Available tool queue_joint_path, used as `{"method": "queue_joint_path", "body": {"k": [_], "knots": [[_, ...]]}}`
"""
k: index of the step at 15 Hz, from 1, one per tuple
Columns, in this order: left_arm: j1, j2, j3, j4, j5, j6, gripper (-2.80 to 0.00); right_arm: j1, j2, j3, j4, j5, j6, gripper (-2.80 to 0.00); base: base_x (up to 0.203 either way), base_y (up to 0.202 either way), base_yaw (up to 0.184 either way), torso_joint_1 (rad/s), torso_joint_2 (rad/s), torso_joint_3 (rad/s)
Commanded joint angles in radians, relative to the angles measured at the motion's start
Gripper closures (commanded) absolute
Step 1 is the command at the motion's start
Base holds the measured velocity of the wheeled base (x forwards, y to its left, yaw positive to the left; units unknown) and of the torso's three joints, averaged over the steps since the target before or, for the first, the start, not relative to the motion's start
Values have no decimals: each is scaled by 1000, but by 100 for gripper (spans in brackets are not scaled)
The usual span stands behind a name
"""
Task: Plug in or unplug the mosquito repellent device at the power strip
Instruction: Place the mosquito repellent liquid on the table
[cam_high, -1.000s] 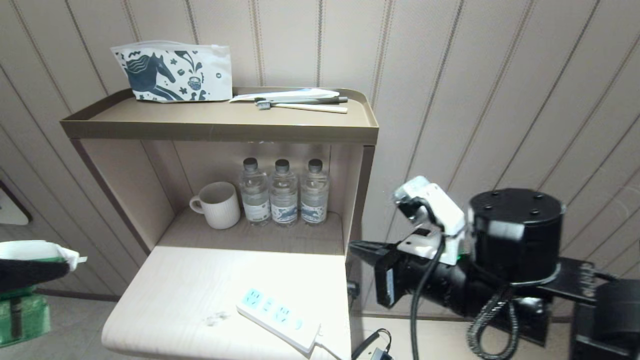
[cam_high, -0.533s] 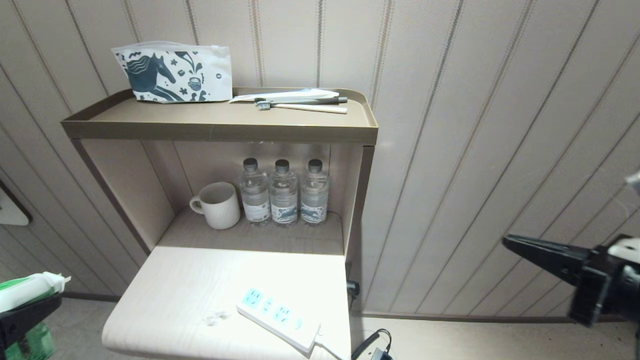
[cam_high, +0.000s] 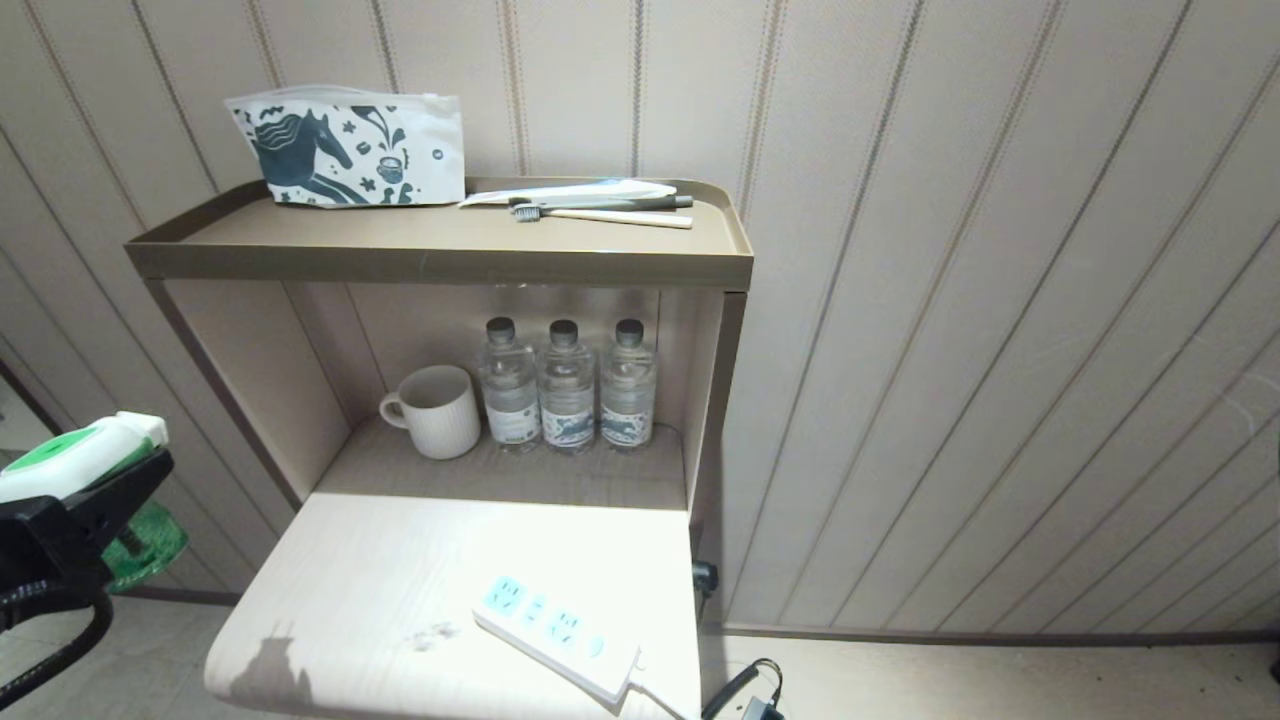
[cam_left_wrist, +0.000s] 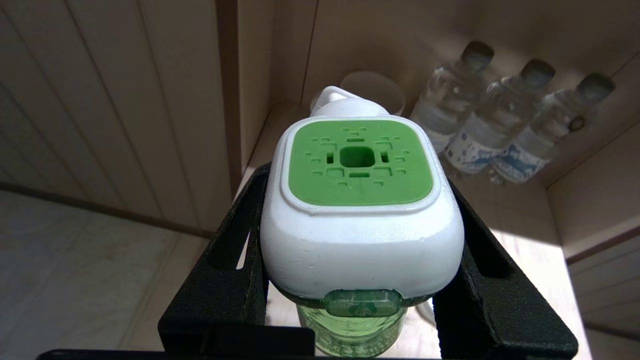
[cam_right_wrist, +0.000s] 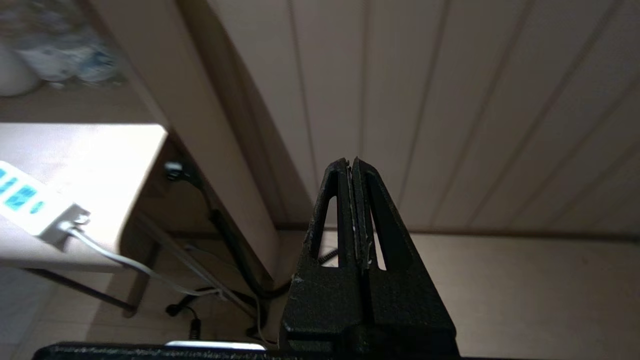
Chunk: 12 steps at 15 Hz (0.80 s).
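Observation:
The mosquito repellent device (cam_left_wrist: 357, 200), a white head with a green face over a green bottle, is clamped between the black fingers of my left gripper (cam_left_wrist: 356, 172). In the head view the device (cam_high: 75, 458) and the left gripper (cam_high: 95, 480) hang at the far left, beside and above the table's left end. Near the table's front right corner lies the white power strip (cam_high: 555, 632) with light-blue sockets, nothing plugged in; it also shows in the right wrist view as the power strip (cam_right_wrist: 27, 202). My right gripper (cam_right_wrist: 352, 164) is shut and empty, above table height, right of the cabinet.
A white mug (cam_high: 437, 410) and three water bottles (cam_high: 565, 385) stand in the cabinet niche behind the pale table (cam_high: 380, 570). A printed pouch (cam_high: 350, 148) and toothbrushes (cam_high: 600, 210) lie on the top shelf. Cables (cam_high: 745, 695) trail on the floor at the right.
My right arm has swung away to the right and out of the head view. The left gripper has shifted at the left edge and tilted, still gripping the device.

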Motion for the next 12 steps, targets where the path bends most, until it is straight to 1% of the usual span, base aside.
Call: {"method": "queue_joint_path", "body": {"k": [1,2,3,4,5,6,7,8,9,10,11,12], "knots": [[1,77,16,-73,3,-4,0,-28,-99,79,-1,-46,2,0,0,0,0,0,0,0],[1,123,23,-110,5,-9,0,-32,-98,115,-19,-81,-3,0,0,0,0,0,0,0],[1,162,26,-145,11,-20,0,-34,-98,135,-33,-136,-7,0,0,0,0,0,0,0],[1,194,31,-175,17,-32,0,-37,-99,154,-41,-209,-11,0,0,0,0,0,0,0],[2,205,35,-189,19,-43,0,-40,-98,159,-41,-230,8,0,0,0,0,0,0,0],[2,205,32,-190,16,-46,0,-41,-99,164,-23,-232,41,0,0,0,0,0,0,0],[2,209,27,-191,14,-47,0,-50,-98,165,2,-232,46,0,0,0,0,0,0,0],[0,217,25,-196,13,-47,0,-100,-94,159,34,-225,35,0,0,0,0,0,0,0],[0,235,30,-223,12,-47,0,-185,-92,154,50,-198,18,0,0,0,0,0,0,0],[1,247,40,-242,9,-48,0,-253,-90,151,63,-157,-3,0,0,0,0,0,0,0],[0,261,49,-257,3,-48,0,-288,-89,153,66,-91,-28,0,0,0,0,0,0,0],[0,272,53,-274,-2,-48,0,-290,-89,167,12,-31,-39,0,0,0,0,0,0,0]]}}
